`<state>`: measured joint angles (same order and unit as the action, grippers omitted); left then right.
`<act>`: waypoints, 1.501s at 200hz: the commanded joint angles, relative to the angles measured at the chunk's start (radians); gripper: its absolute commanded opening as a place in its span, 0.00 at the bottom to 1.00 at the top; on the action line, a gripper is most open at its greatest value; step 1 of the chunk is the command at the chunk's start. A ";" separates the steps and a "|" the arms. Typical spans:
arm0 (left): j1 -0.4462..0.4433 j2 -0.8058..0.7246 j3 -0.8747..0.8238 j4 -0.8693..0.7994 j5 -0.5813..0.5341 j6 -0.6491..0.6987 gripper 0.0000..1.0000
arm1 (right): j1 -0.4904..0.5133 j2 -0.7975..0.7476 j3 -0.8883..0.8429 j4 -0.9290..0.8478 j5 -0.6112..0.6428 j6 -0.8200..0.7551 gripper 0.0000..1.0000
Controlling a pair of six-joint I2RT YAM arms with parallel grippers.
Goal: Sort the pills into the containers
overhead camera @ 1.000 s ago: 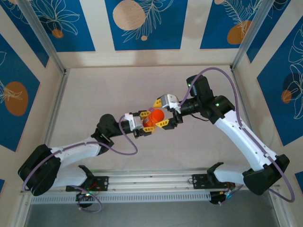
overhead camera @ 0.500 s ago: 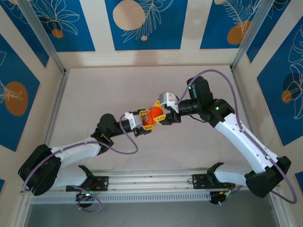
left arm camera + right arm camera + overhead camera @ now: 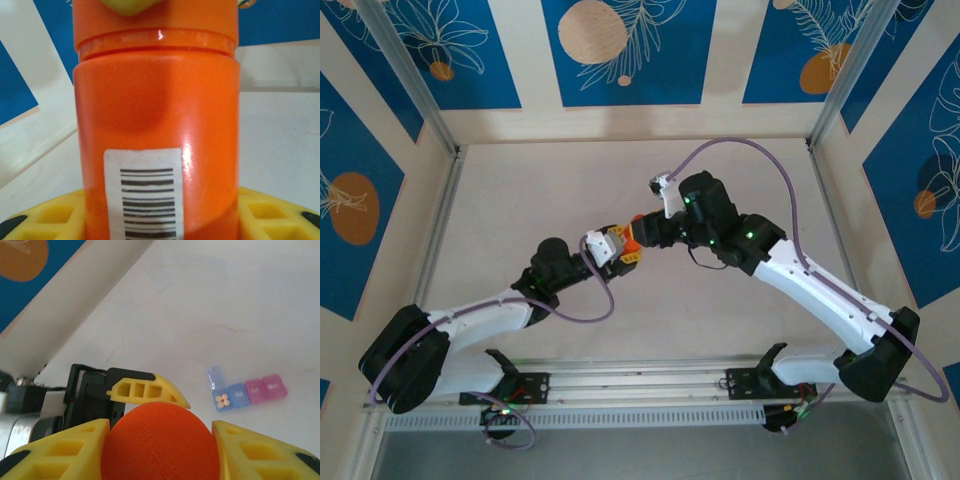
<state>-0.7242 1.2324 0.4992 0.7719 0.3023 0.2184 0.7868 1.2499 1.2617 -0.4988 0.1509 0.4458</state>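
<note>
So an orange bottle (image 3: 155,125) is clamped in the left claw (image 3: 617,247), with the barcode label turned toward that wrist camera. Its cap (image 3: 160,452) is pinched between the yellow fingers (image 3: 65,445) of the right claw (image 3: 161,432), so both claws are closed on the same bottle. The pill organiser (image 3: 248,393) is seen lying flat on the table (image 3: 200,315), well apart from the bottle. Its blue box (image 3: 225,399) is flipped open with a few pale pills (image 3: 223,400) inside, while the purple and pink lids are shut.

L end effector (image 3: 623,252), R (image 3: 642,230) meet at bottle (image 3: 633,240).
</note>
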 commanded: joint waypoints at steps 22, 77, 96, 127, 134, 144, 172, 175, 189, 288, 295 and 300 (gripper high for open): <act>-0.029 -0.045 0.051 0.148 0.040 0.081 0.00 | 0.048 -0.007 -0.064 -0.088 0.266 0.466 0.51; -0.043 -0.050 0.023 0.165 0.045 0.085 0.00 | 0.081 0.003 0.002 -0.191 0.359 0.761 0.60; -0.044 -0.049 0.015 0.174 0.049 0.084 0.00 | 0.085 0.014 0.035 -0.221 0.382 0.776 0.62; -0.045 -0.042 0.004 0.191 0.051 0.075 0.00 | 0.088 0.013 0.056 -0.212 0.389 0.771 0.70; -0.045 -0.039 0.001 0.199 0.049 0.073 0.00 | 0.086 0.011 0.065 -0.210 0.395 0.758 0.72; -0.045 -0.035 -0.002 0.205 0.049 0.070 0.00 | 0.081 0.007 0.081 -0.207 0.403 0.723 0.73; -0.045 -0.028 -0.014 0.237 0.049 0.053 0.00 | 0.047 -0.018 0.101 -0.186 0.407 0.608 0.73; -0.044 -0.028 -0.014 0.238 0.048 0.053 0.00 | 0.040 -0.024 0.098 -0.170 0.396 0.586 0.72; -0.044 -0.031 -0.017 0.237 0.046 0.052 0.00 | 0.003 -0.057 0.074 -0.054 0.274 0.396 0.71; -0.029 -0.057 -0.020 0.268 0.140 -0.026 0.00 | -0.198 -0.161 0.064 -0.095 -0.758 -0.845 0.69; -0.029 -0.057 -0.020 0.266 0.150 -0.027 0.00 | -0.199 -0.158 0.056 -0.096 -0.776 -0.884 0.69; -0.028 -0.057 -0.018 0.266 0.158 -0.030 0.00 | -0.200 -0.154 0.053 -0.100 -0.789 -0.916 0.69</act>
<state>-0.7593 1.1912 0.4782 0.9806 0.4000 0.2222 0.5941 1.0981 1.3422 -0.5461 -0.4080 -0.1631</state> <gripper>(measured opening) 0.513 0.691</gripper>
